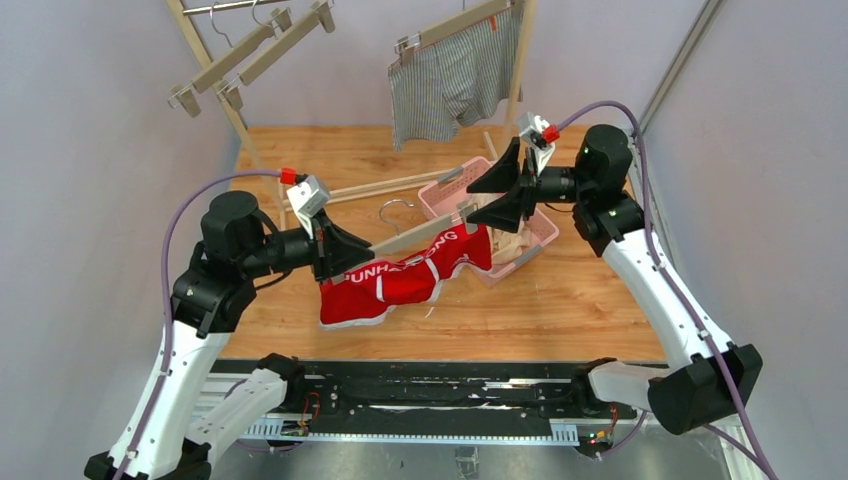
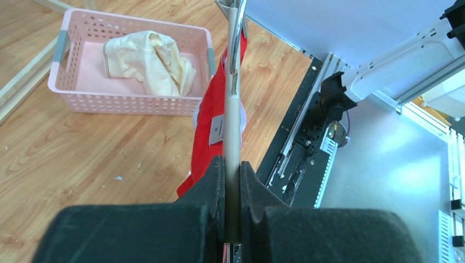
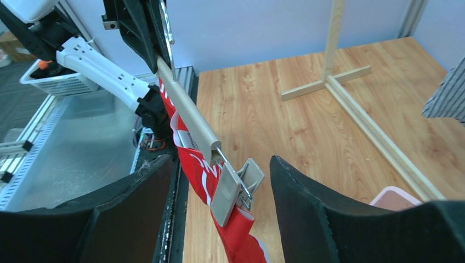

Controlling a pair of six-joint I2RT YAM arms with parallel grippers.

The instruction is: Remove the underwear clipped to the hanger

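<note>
A: Where's the red underwear (image 1: 400, 285)?
B: Centre of the top view, clipped to the wooden hanger (image 2: 233, 126). The left gripper (image 2: 232, 164) is clamped on its bar.
A: And the right gripper (image 3: 219, 161)?
B: Jaws spread wide either side of the end clip (image 3: 227, 189). Cream underwear (image 2: 151, 60) lies in the pink basket (image 2: 131, 101).

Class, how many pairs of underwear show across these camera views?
3: red white-trimmed shorts clipped to the held wooden hanger; grey-striped shorts hanging on the wooden rack; cream shorts in the pink plastic basket. Basket may hide more.
</note>
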